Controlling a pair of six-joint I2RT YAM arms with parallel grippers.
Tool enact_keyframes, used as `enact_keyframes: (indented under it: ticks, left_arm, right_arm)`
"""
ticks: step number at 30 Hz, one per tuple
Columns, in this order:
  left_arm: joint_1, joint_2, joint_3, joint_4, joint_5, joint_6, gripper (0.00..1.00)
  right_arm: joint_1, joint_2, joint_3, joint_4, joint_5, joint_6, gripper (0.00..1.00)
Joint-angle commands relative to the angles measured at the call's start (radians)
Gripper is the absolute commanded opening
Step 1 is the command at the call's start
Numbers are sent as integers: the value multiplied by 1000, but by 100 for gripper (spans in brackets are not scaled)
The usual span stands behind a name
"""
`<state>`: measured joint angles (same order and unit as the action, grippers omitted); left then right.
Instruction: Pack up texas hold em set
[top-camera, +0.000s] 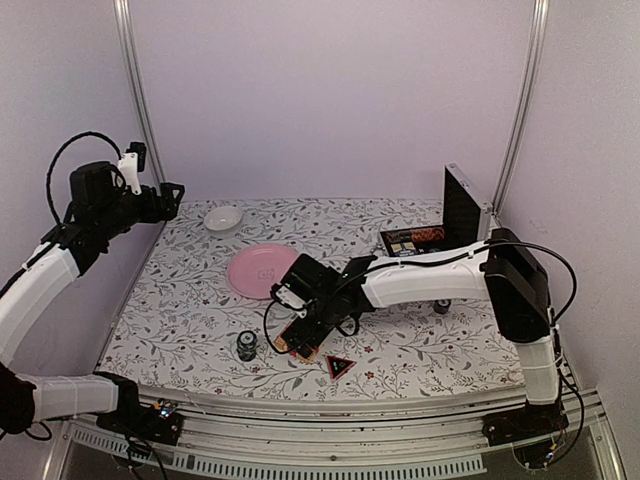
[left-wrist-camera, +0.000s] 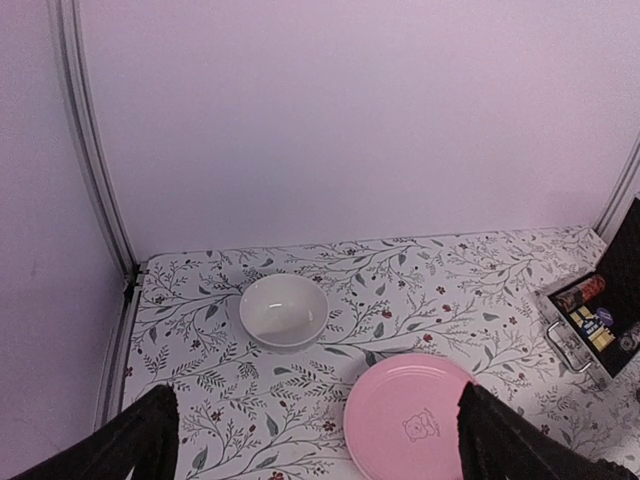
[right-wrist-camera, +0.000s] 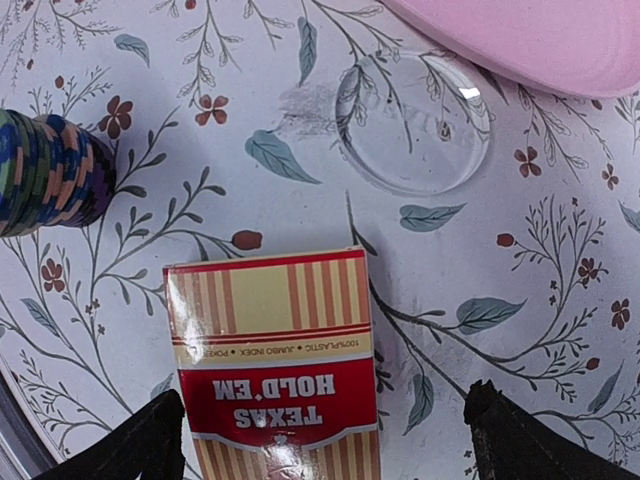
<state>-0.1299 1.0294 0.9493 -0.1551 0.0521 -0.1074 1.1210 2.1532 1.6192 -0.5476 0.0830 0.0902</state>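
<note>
**Right tool spread wide over a card deck; left tool wide and raised**

The right tool (right-wrist-camera: 335, 445) stands wide. Its two black fingers sit on either side of a red-and-cream striped cardboard card deck (right-wrist-camera: 275, 350) printed TEXAS HOLD'EM. The deck lies flat on the leaf-patterned white surface (right-wrist-camera: 560, 300) directly under the tool, and nothing is clamped. Just left of the tool in the wrist view stands a small round stack of blue, green and orange poker chips (right-wrist-camera: 45, 175), apart from the deck. Ahead of the tool lies a clear round disc (right-wrist-camera: 412, 125), and beyond that is the rim of a round pink plate (right-wrist-camera: 540, 40). From above, a small black triangular marker with a red border (top-camera: 339, 367) lies just on the near side of the tool, beside the deck. The flat square silver metal case (top-camera: 462, 205) sits open, well away from the tool at the far right of the surface, with its lid upright and black lining showing.

The left tool (left-wrist-camera: 315, 445) is also wide and holds nothing, raised above the far left corner. Below and ahead of it sit a small round white bowl (left-wrist-camera: 284, 310) and the pink plate, near each other but not touching.
</note>
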Motion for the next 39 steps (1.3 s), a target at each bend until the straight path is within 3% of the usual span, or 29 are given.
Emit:
enact_keyframes:
  ticks: [1, 20, 32, 39]
  left_arm:
    - [6, 11, 19, 4, 21, -12, 97]
    - [6, 20, 19, 5, 28, -18, 97]
    - [6, 19, 16, 11, 45, -18, 97]
    - [6, 8, 13, 11, 42, -14, 97]
  right_arm:
    - [15, 27, 45, -11, -3, -32, 98]
    - [64, 87, 66, -59, 60, -38, 89]
    - [63, 117, 91, -64, 45, 12, 70]
    - [48, 57, 93, -60, 49, 43, 62]
